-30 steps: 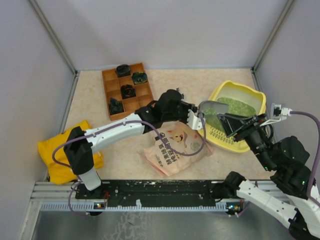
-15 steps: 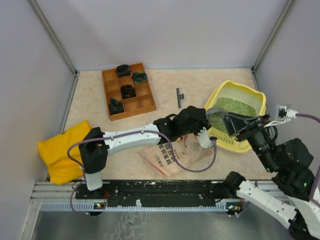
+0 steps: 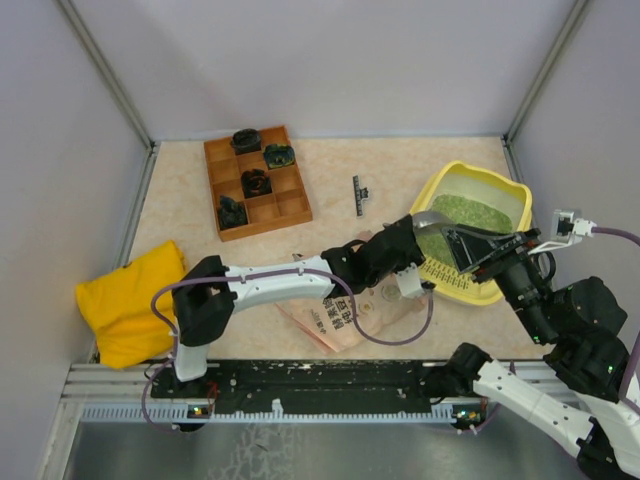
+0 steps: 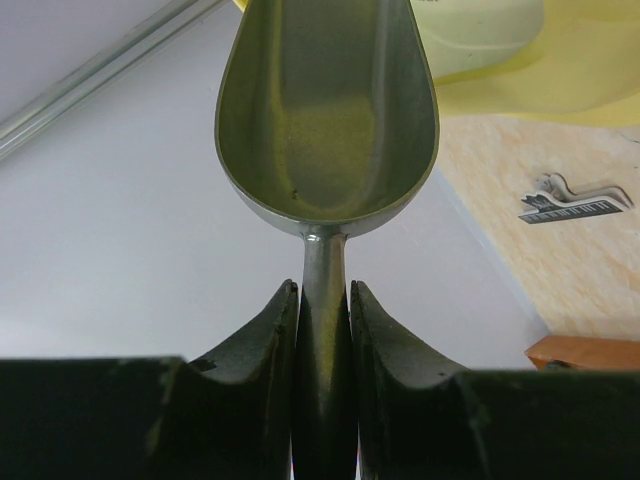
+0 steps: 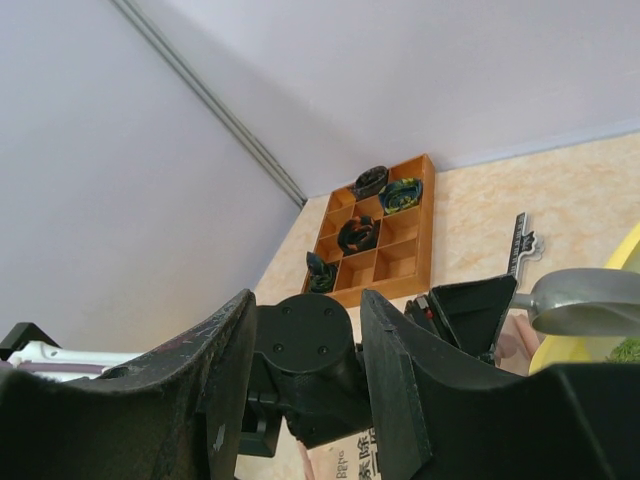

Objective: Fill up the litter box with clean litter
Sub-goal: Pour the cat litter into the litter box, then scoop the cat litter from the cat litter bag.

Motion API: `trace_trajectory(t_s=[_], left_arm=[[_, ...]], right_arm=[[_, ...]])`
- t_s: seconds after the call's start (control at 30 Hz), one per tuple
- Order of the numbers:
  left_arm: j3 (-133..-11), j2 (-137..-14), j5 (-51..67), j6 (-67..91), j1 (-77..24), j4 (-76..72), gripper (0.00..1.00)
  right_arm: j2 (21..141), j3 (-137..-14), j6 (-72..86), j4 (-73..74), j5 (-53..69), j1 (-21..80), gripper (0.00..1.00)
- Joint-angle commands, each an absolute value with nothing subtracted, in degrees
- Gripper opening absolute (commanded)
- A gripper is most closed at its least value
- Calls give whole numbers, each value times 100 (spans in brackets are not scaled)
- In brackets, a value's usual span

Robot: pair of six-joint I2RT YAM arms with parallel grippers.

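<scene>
litter box at right of scene, clean litter lying inside; fill looks partly done, more scoops likely needed; pink pouch partly hidden under left arm; right gripper jaws apart, empty, blocking view of box's near side; left gripper clamped on scoop handle, bowl empty

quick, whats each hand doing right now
left hand: closed on the scoop handle
right hand: open, holding nothing
</scene>
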State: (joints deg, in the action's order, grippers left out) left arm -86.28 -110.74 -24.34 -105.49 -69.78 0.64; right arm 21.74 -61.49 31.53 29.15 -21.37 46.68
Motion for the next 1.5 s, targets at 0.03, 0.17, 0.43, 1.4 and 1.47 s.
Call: trace_trajectory(t_s=[0.03, 0.17, 0.43, 1.4, 1.47], left_arm=[[-8730, -11005, -2504, -10080, -7013, -335, 0], [-8855, -10861, -2230, -9173, -6900, -29, 0], [-8617, -10404, -2191, -7609, -6530, 481, 0], [-6656, -6493, 187, -3678, -4182, 4572, 0], [-6617, -6255, 161, -3682, -4160, 4981, 0]], right_arm=[[2112, -6121, 3135, 2699, -2160, 4645, 46], [2114, -6079, 3135, 2720, -2153, 4633, 46], [2111, -5893, 3205, 2731, -2054, 4638, 47], [2537, -4934, 3411, 3180, -1400, 4634, 47], [2595, -4901, 3410, 3144, -1396, 4636, 47]])
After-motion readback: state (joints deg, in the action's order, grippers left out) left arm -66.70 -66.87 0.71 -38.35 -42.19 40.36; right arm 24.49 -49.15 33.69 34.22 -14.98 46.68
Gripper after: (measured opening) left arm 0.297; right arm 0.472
